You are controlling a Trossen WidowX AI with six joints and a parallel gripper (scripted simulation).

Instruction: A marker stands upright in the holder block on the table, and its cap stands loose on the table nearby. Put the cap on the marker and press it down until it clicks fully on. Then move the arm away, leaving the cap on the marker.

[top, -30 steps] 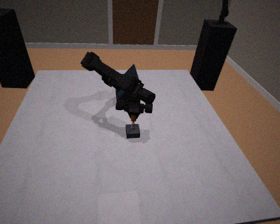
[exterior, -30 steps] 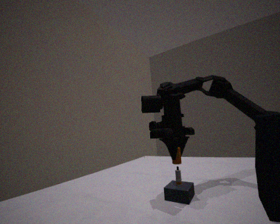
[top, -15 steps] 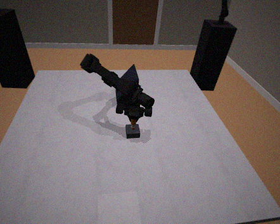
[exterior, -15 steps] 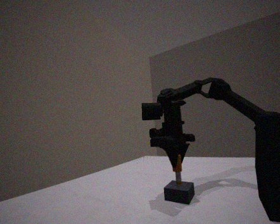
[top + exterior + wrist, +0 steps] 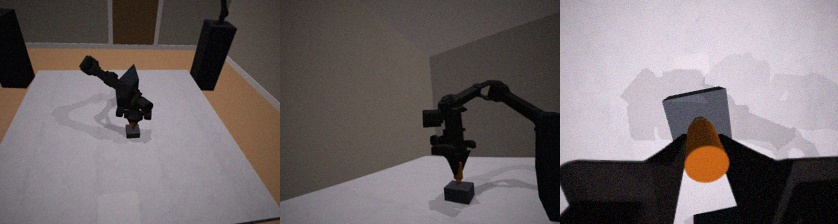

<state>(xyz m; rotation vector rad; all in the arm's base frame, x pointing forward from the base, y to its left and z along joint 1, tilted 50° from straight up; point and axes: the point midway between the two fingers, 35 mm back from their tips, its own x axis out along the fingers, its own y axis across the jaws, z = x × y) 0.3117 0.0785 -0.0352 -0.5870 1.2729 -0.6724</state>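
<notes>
My gripper (image 5: pixel 133 122) (image 5: pixel 457 173) (image 5: pixel 702 138) is shut on the orange cap (image 5: pixel 133 126) (image 5: pixel 460 174) (image 5: pixel 707 165), pointing down over the holder. The cap is upright, with its wide end down over the marker's top. A short grey band of the marker (image 5: pixel 458 181) shows between the cap and the dark grey holder block (image 5: pixel 133 135) (image 5: pixel 457 193) (image 5: pixel 680 119) in the exterior view. In the wrist view the cap hides the marker. Whether the cap is clicked fully on cannot be told.
The arm's dark base column (image 5: pixel 128 79) (image 5: pixel 549 164) stands behind the holder in the top view. The arm arches from it over the white table (image 5: pixel 79 171) (image 5: pixel 343 202). Dark pedestals (image 5: pixel 14 54) (image 5: pixel 212 54) stand beyond the table on both sides.
</notes>
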